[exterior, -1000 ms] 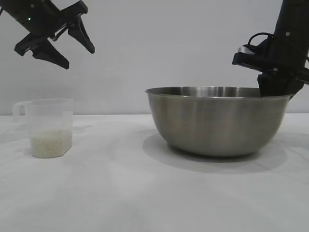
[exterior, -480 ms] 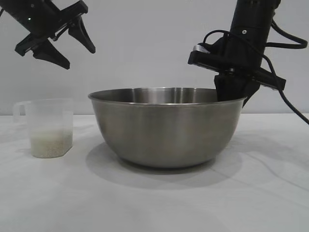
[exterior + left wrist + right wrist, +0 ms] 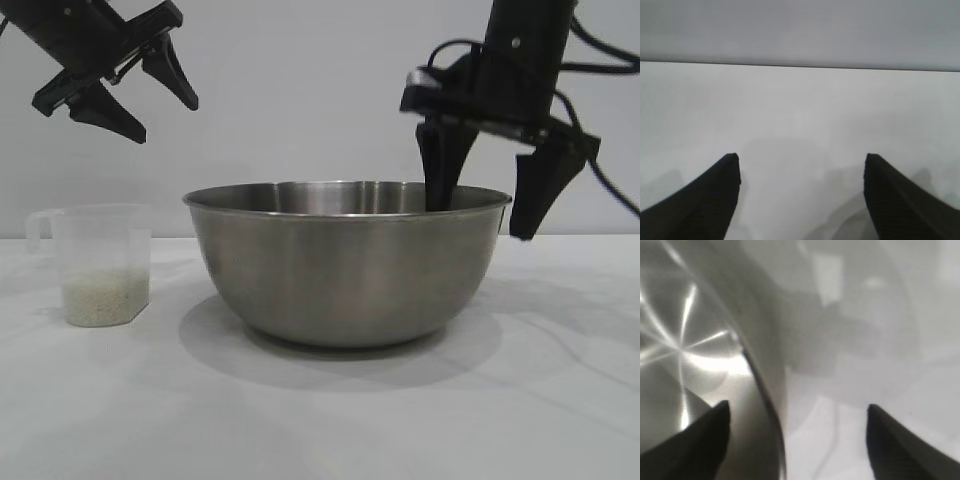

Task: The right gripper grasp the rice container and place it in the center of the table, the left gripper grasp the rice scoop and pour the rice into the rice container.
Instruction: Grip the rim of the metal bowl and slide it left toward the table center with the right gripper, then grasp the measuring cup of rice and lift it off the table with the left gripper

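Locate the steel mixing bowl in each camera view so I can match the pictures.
Exterior view: steel mixing bowl at centre on the white table, its right rim between the open fingers of the right hand.
Left wrist view: not in it.
Right wrist view: its rim and inside fill one side.
Shared landmark: the white table.

The table carries the rice container and the rice scoop.
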Robot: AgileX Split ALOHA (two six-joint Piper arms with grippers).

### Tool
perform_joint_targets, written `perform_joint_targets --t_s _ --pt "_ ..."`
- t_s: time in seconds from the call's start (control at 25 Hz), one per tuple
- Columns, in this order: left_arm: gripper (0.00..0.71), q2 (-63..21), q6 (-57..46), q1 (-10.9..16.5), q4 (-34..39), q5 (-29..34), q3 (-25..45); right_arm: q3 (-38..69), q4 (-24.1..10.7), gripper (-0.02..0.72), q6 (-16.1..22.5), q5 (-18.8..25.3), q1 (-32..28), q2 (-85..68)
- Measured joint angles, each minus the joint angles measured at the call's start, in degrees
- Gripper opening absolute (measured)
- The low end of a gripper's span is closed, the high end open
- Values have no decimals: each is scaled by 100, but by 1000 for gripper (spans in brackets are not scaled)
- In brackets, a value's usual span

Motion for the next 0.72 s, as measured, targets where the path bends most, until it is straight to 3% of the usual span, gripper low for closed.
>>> perform_joint_targets --t_s 0.32,0.72 --pt "461 0 0 0 0 0 0 0 -611 524 87 74 -328 -1085" --pt "461 0 0 0 0 0 0 0 -983 524 96 163 -1012 -2641"
